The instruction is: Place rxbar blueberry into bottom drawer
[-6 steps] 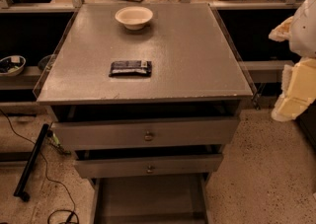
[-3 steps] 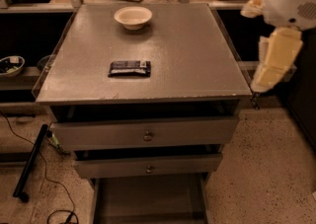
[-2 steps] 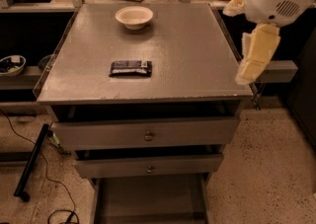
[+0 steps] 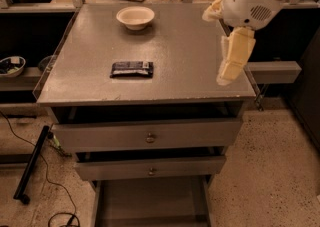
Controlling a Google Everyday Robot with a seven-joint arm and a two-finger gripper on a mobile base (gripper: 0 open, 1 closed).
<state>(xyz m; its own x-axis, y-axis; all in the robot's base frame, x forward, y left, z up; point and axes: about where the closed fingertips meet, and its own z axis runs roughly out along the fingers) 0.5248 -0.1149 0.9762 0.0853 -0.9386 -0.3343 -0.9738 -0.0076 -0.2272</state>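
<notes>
Flat on the top [image 4: 190,46], left of centre: the rxbar [image 4: 131,69]. At its 12 o'clock, a bowl [image 4: 135,17]. At 3 o'clock, over the top's right edge, the gripper [image 4: 226,73] pointing down, open and empty. At 6 o'clock, the bottom drawer [image 4: 150,200], pulled out.

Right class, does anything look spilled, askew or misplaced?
Nothing stands out. The rxbar blueberry lies flat on the cabinet top, the white bowl sits upright, the bottom drawer is open, the gripper hangs over the top's right edge.
</notes>
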